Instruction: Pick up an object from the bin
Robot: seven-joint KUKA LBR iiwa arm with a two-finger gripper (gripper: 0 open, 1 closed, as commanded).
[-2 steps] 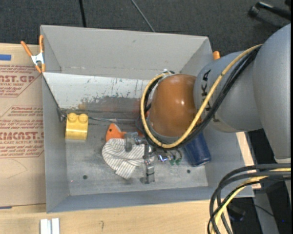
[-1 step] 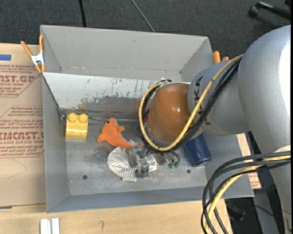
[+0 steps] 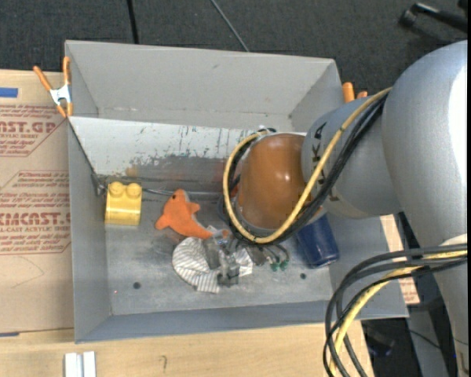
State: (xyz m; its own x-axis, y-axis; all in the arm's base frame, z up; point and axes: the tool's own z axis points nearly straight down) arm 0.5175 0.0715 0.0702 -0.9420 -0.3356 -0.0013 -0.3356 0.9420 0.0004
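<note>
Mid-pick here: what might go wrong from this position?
The gripper is down at the striped white crumpled thing, which looks limp, so it may slip or bunch. The orange fish toy lies close beside it and may get nudged. The blue cylinder lies partly under the arm; a sideways move might knock it.

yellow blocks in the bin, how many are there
1. The yellow building block sits by the bin's left wall, beside the orange fish toy. The arm may hide others at right.
</note>
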